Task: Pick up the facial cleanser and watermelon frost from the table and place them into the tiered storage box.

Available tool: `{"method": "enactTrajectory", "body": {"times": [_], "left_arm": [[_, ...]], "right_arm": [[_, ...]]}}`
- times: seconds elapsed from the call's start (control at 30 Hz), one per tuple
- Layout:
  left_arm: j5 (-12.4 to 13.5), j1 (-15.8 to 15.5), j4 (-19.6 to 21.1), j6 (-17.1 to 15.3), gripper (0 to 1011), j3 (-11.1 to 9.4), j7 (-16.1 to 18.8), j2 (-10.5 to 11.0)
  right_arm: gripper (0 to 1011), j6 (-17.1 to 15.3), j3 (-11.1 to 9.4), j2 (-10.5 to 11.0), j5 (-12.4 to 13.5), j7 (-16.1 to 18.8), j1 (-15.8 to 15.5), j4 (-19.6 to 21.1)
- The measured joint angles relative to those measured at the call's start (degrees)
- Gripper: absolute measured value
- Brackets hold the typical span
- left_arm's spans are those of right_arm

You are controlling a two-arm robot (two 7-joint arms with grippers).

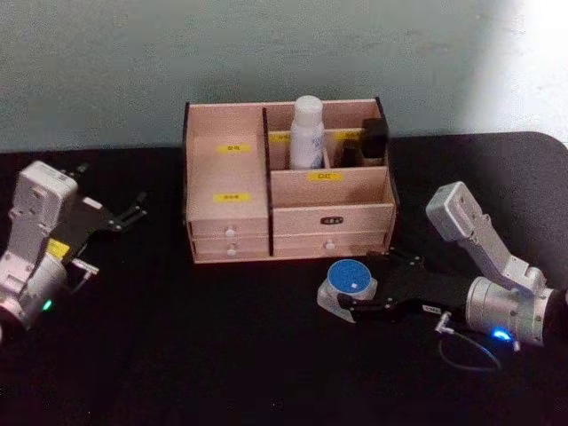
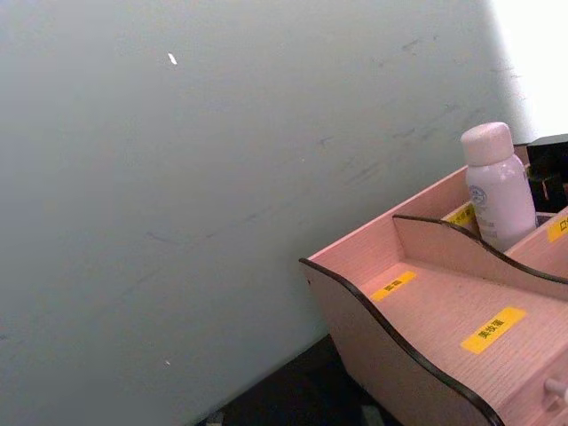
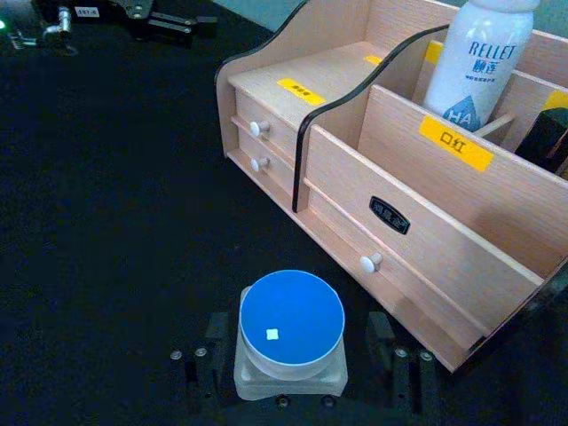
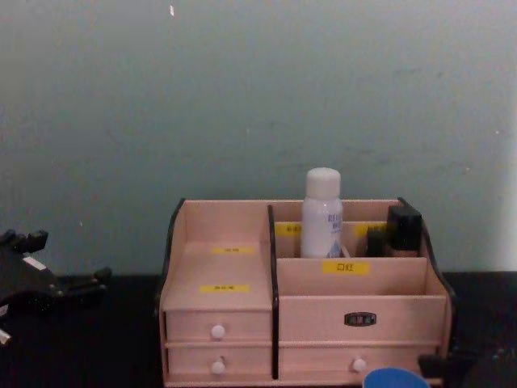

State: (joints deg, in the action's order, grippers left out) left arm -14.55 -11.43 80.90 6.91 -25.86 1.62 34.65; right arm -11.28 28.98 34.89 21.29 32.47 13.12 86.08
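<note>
The tiered storage box stands mid-table. A white bottle, the facial cleanser, stands upright in its rear middle compartment. The watermelon frost, a small round jar with a blue lid, sits on the table before the box's right drawers. My right gripper is open, with one finger on either side of the jar's base. My left gripper hovers open left of the box, holding nothing.
Dark small containers fill the box's rear right compartment. The black table runs to a pale wall behind the box. The left stepped shelves with yellow labels hold nothing.
</note>
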Motion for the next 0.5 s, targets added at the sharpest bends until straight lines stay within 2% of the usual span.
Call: {"method": "enactTrajectory", "body": {"times": [0.33,0.47,0.5], "left_arm": [[0.0,0.0,0.0,0.0,1001,0.0,0.0,0.0],[0.0,0.0,0.0,0.0,1001,0.0,0.0,0.0],[0.0,0.0,0.0,0.0,1001,0.0,0.0,0.0]], "right_arm": [[996,0.0,0.0,0.0,0.1,0.1,0.0,0.0],[935,0.0,0.0,0.0,0.1,0.1,0.0,0.0],[894,0.0,0.0,0.0,0.1,0.1,0.0,0.0]]}}
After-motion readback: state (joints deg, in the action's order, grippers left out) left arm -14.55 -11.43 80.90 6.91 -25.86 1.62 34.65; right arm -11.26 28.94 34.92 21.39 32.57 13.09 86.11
